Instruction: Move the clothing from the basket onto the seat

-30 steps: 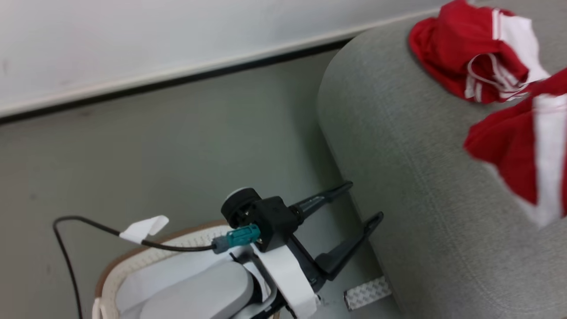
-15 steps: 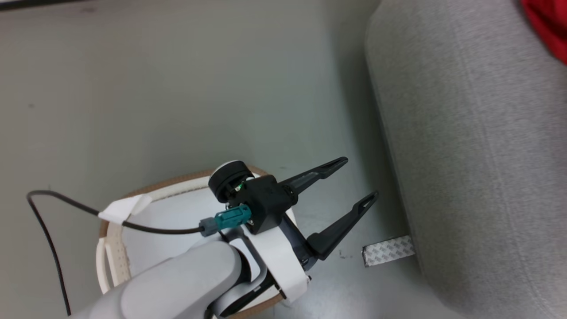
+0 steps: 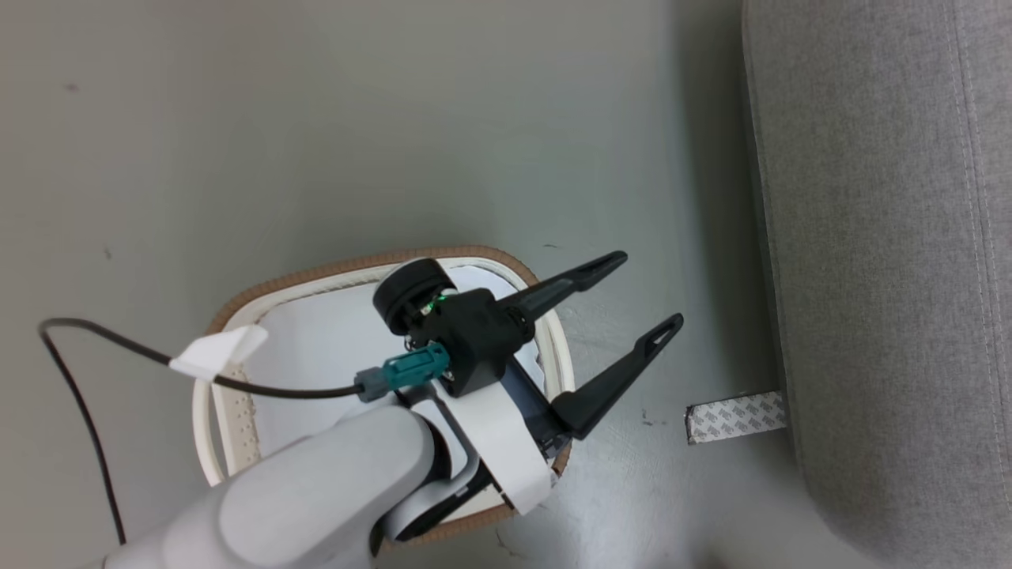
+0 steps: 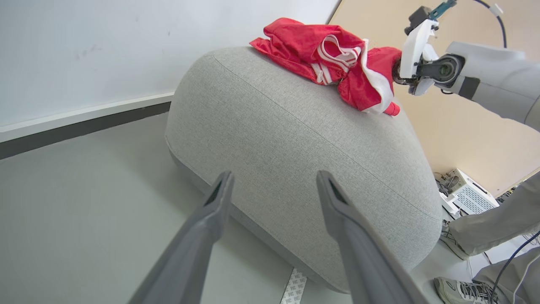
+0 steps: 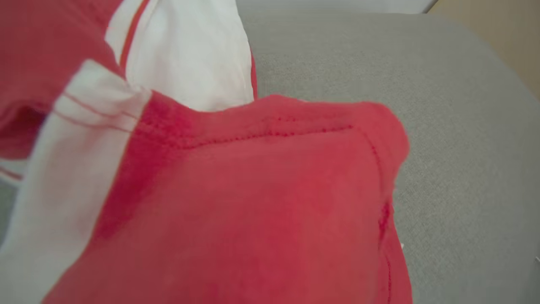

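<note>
Two red-and-white garments [image 4: 320,50] lie bunched atop the grey seat [image 4: 295,160], upper centre of the left wrist view, where the right gripper [image 4: 396,69], clamped tight, pinches one's edge. Mid-frame in the head view, the left gripper [image 3: 651,288] hangs spread wide, holding nothing, above the white basket [image 3: 316,273].

The left tool [image 3: 652,288] and its forearm [image 3: 316,490] hid much of the basket [image 3: 316,273] interior. The seat [image 3: 885,237] ran off the head view's right edge. The clothing [image 5: 236,202], blurred at close range, covered the fingers of the right tool [image 4: 396,67].
</note>
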Controlling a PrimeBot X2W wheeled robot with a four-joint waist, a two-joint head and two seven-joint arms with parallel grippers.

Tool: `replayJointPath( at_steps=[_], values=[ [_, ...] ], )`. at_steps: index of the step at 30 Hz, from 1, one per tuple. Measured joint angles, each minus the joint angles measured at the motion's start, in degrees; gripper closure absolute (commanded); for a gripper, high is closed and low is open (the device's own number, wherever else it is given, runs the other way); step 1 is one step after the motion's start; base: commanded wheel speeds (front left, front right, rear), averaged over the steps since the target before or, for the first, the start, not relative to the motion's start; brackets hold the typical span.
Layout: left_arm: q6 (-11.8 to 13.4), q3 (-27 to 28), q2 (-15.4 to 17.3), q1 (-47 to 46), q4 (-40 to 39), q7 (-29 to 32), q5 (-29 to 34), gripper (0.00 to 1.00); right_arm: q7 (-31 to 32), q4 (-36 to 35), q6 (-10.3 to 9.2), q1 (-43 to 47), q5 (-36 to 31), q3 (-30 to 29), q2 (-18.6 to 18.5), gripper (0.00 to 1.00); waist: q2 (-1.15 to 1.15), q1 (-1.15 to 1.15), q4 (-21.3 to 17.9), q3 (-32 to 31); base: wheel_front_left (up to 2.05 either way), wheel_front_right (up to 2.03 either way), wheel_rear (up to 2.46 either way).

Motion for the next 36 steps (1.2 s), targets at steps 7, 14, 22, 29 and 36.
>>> replayJointPath(
  at_steps=[7, 14, 22, 29, 36],
  values=[
    [-0.2, -0.3, -0.9, 1.1, 1.9, -1.4, -0.8, 0.0, 4.1, 0.3, 0.0, 2.3, 0.6, 0.9, -0.3, 0.0, 0.0, -0.01, 0.3, -2.9, 0.0, 0.0, 0.0],
    [0.2, -0.1, -1.1, 2.2, 3.4, -2.4, -1.4, 0.0, 7.6, -7.3, 0.0, 7.7, 1.6, 5.4, -3.0, 0.0, 0.0, -0.01, -0.2, -6.9, 0.0, 0.0, 0.0],
    [1.6, 2.0, -0.7, 5.9, 4.7, -4.8, -3.6, 0.0, 11.3, -20.5, 0.0, 12.8, 2.9, 7.8, -8.2, 0.0, 0.0, -0.02, -0.5, -14.7, 0.0, 0.0, 0.0],
    [3.9, 5.0, 0.2, 9.4, 3.9, -6.0, -4.8, 0.0, 11.2, -27.0, -0.01, 12.2, 6.6, 11.6, -11.1, 0.0, 0.0, -0.03, 0.3, -23.0, 0.0, 0.0, 0.0],
    [10.4, 11.9, 3.4, 14.4, 1.4, -6.4, -8.3, 0.0, 4.8, -31.8, -0.01, 10.6, 9.3, 18.1, -8.0, 0.0, 0.0, -0.04, 3.0, -29.6, 0.0, 0.0, 0.0]
  ],
)
